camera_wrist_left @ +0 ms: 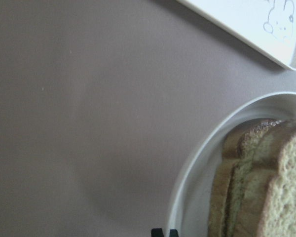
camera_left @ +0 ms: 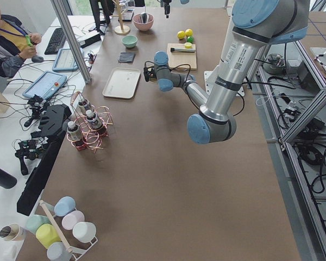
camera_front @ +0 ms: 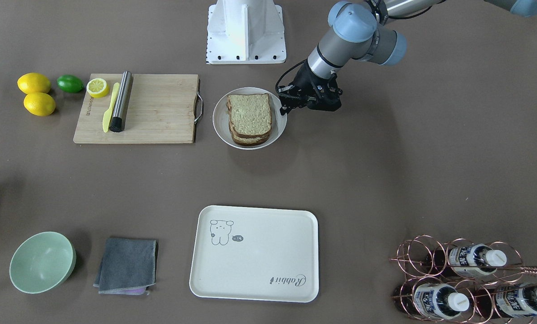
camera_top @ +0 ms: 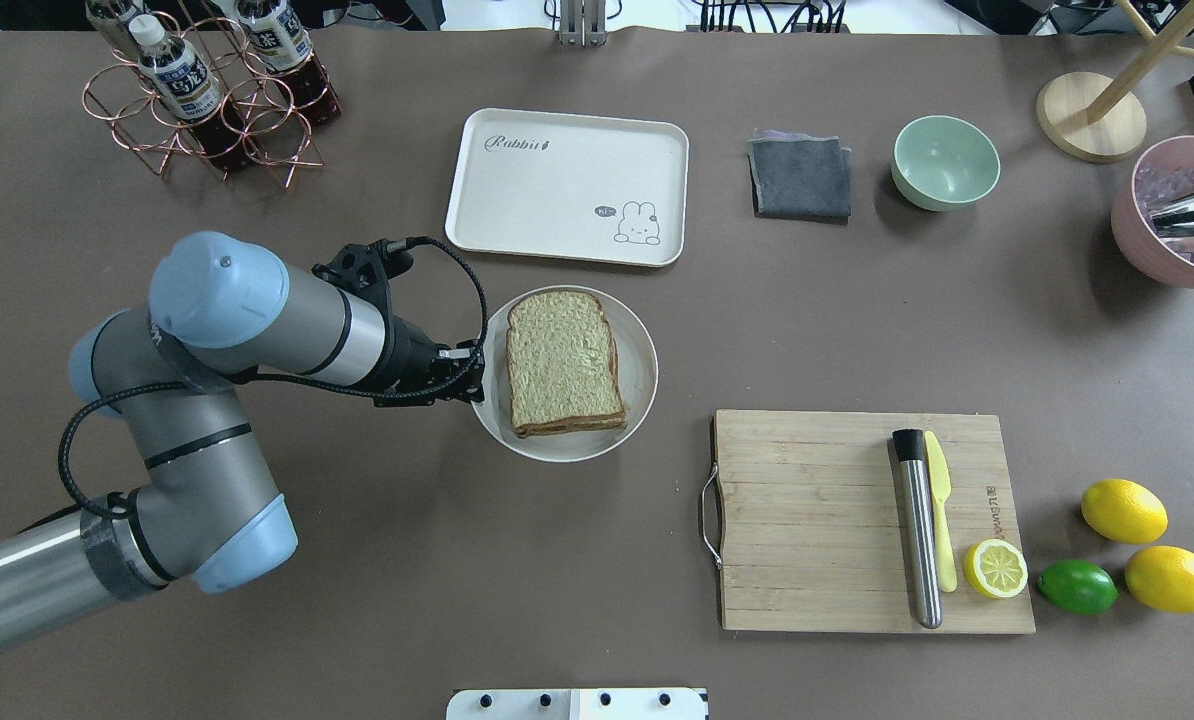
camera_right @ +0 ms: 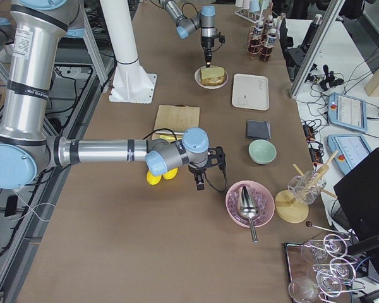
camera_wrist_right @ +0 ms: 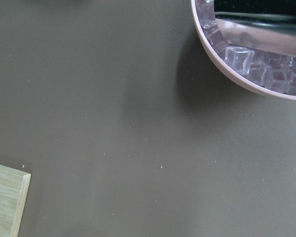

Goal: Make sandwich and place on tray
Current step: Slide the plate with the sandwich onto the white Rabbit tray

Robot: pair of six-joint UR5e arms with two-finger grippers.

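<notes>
The sandwich is a stack of bread slices (camera_top: 562, 362) with brown crust on a round white plate (camera_top: 642, 370); it also shows in the front view (camera_front: 249, 118) and the left wrist view (camera_wrist_left: 266, 187). No egg shows. The cream tray (camera_top: 557, 200) with its drawing and "Rabbit" script lies empty beyond the plate, also in the front view (camera_front: 259, 261). My left gripper (camera_top: 472, 375) hangs at the plate's left rim, beside the bread, its fingertips (camera_wrist_left: 156, 232) closed on the rim. My right gripper (camera_right: 199, 183) shows only in the left and right side views, near the pink bowl; I cannot tell its state.
A wooden cutting board (camera_top: 817, 520) holds a metal cylinder (camera_top: 917, 530), a yellow knife and a lemon half; lemons and a lime (camera_top: 1077, 586) lie beside it. A grey cloth (camera_top: 800, 178), green bowl (camera_top: 945, 162), bottle rack (camera_top: 207, 90) and pink bowl of ice (camera_top: 1172, 215) stand at the table's far side.
</notes>
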